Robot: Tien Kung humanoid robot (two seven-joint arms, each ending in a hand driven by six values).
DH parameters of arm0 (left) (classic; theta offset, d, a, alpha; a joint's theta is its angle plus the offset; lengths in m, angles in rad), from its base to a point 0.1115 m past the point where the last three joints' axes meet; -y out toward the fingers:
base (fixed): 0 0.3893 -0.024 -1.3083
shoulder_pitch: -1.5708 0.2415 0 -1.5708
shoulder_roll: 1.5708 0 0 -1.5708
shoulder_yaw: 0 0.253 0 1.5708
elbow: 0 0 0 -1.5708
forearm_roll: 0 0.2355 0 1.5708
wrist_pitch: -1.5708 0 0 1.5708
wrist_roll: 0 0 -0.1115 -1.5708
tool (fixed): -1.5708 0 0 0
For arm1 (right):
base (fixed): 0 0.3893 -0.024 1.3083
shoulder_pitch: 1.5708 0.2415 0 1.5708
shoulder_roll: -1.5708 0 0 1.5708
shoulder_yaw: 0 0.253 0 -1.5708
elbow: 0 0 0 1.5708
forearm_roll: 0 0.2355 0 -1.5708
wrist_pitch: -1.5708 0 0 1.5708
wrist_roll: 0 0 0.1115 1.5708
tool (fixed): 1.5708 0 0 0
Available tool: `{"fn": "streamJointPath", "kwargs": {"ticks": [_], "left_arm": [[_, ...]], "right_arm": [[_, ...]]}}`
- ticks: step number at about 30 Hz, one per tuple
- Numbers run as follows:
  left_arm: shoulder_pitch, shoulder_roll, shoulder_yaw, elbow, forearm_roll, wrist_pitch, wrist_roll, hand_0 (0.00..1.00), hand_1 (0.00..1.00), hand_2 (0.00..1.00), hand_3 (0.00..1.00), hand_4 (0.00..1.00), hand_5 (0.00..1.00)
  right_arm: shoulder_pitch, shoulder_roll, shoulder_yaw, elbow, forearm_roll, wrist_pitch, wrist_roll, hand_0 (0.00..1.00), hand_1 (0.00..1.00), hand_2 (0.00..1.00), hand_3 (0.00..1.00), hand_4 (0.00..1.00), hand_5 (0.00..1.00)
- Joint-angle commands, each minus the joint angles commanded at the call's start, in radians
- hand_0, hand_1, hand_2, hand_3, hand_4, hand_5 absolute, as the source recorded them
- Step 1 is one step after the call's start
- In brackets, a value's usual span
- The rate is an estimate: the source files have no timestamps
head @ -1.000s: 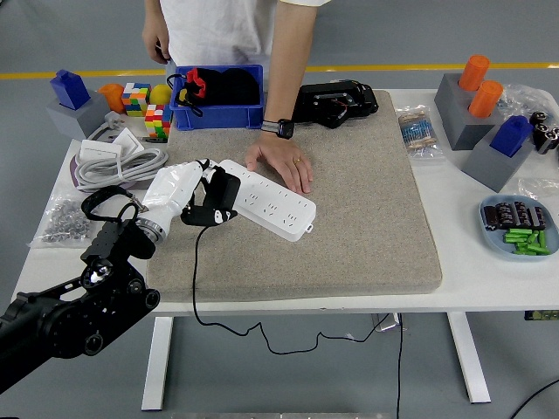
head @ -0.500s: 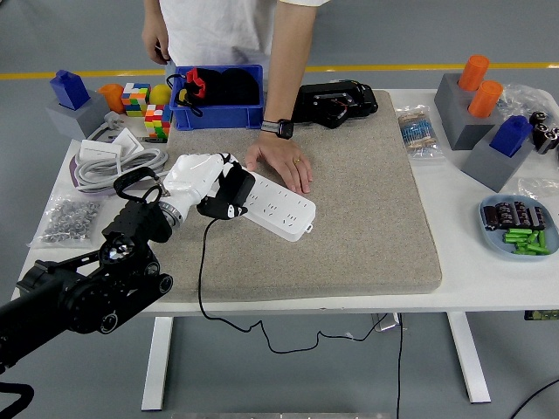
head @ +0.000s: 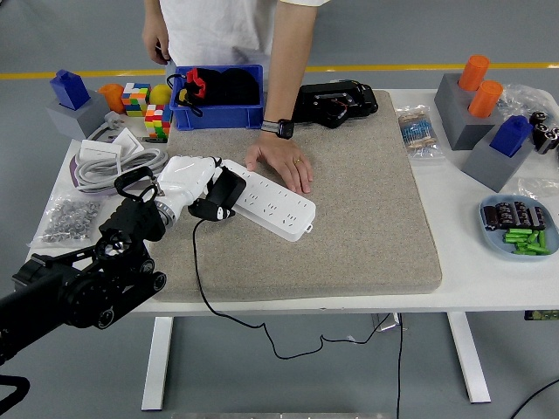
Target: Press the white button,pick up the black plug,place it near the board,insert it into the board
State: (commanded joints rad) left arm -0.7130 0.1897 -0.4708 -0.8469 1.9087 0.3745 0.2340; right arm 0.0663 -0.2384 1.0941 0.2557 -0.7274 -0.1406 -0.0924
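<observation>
A blue bin (head: 218, 116) at the far side of the surface (head: 367, 301) held a black pouch with a red clip, and a blue tray (head: 491, 234) at the right held green batteries. The left robot hand (head: 188, 179), black-fingered, was clamped on the black plug (head: 224, 194) at the left end of the white power strip (head: 272, 202), which a person's hand (head: 281, 162) steadied.
</observation>
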Motion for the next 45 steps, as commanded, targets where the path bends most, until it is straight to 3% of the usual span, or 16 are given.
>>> {"fn": "streamJointPath", "kwargs": {"ticks": [31, 45], "left_arm": [[0.001, -0.01, 0.013, 0.018, -0.011, -0.012, 0.042, 0.082, 0.17, 0.264, 0.431, 0.16, 0.002], [-0.013, -0.014, 0.008, 0.029, 0.018, -0.028, 0.11, 0.079, 0.163, 0.259, 0.424, 0.098, 0.002]], "right_arm": [[-0.005, 0.001, -0.002, -0.001, 0.001, 0.0, 0.0, 0.642, 0.555, 0.53, 0.539, 0.641, 0.319], [-0.005, 0.001, 0.001, 0.0, 0.003, 0.0, 0.001, 0.642, 0.555, 0.53, 0.54, 0.64, 0.315]]}}
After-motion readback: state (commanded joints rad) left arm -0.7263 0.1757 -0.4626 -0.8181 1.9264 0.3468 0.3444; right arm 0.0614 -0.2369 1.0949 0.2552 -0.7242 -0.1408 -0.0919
